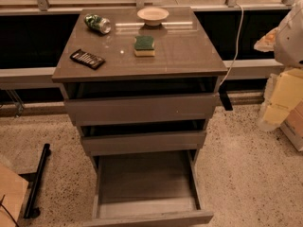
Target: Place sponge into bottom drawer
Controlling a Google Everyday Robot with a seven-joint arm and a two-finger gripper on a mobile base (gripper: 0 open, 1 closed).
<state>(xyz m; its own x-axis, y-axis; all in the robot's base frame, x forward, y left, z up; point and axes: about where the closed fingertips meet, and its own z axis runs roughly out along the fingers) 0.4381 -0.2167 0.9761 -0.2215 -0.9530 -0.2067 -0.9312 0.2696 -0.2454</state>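
- The sponge (144, 45) lies flat on the tabletop (184, 56), green side up, near the middle. It is just in front of a pale bowl (153, 15).
- A crushed can (98, 23) and a dark-wrapped bar (87, 58) lie to the left, well apart from the sponge, so we see nothing crowding it.
- The bottom drawer (147, 181) is pulled far out, its bare grey floor showing. The two drawers above it are only slightly open.
- The gripper's jaws are fully open. A pale rounded shape (291, 34) at the right edge is part of the gripper.
- We judge the task barely begun: nothing holds the sponge, and the step in hand is the reach for it.
- The next move calls for coming down over the sponge with the jaws wide enough to span it and closing on its sides. It must then be carried forward past the tabletop's front edge and lowered into the open drawer.
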